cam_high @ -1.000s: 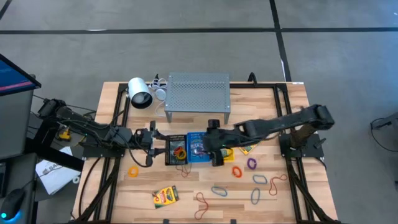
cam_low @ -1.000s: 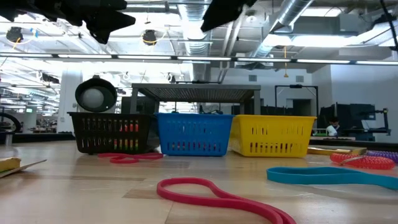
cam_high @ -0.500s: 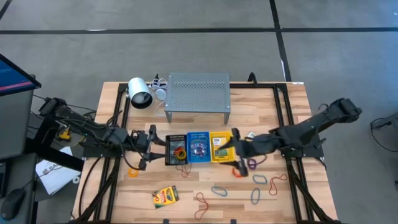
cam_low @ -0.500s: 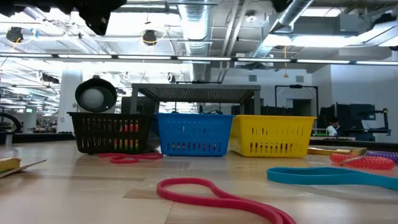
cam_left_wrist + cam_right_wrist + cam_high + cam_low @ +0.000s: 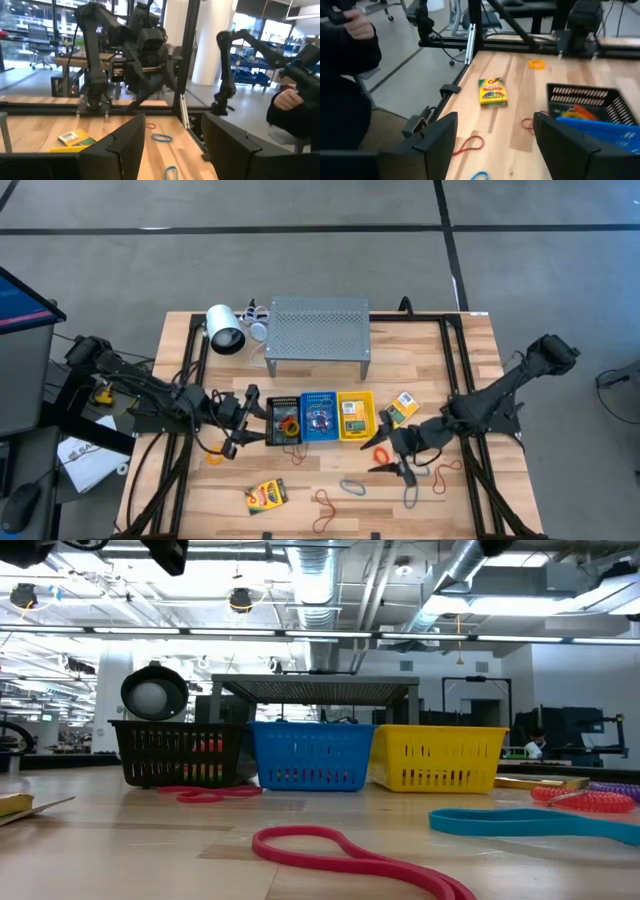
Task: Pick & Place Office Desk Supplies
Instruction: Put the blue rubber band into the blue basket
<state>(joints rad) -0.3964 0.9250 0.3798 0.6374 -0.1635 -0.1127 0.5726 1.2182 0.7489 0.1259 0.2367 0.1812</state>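
I see both pincers open and holding nothing. My left pincer [image 5: 248, 420] hangs just left of the black slatted basket [image 5: 283, 423], fingers apart. My right pincer [image 5: 393, 458] is right of the yellow plastic basket [image 5: 356, 416], jaws spread, above the orange rubber-band loop [image 5: 381, 455]. A yellow-and-green crayon box [image 5: 266, 495] lies on the wooden surface [image 5: 470, 340] in front of the black basket; another crayon box [image 5: 402, 406] lies just right of the yellow basket.

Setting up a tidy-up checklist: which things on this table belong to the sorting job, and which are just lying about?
Job: rubber bands, crayon box, second crayon box, black basket, blue basket, yellow basket.
Lying about: grey perforated shelf, white cylinder.
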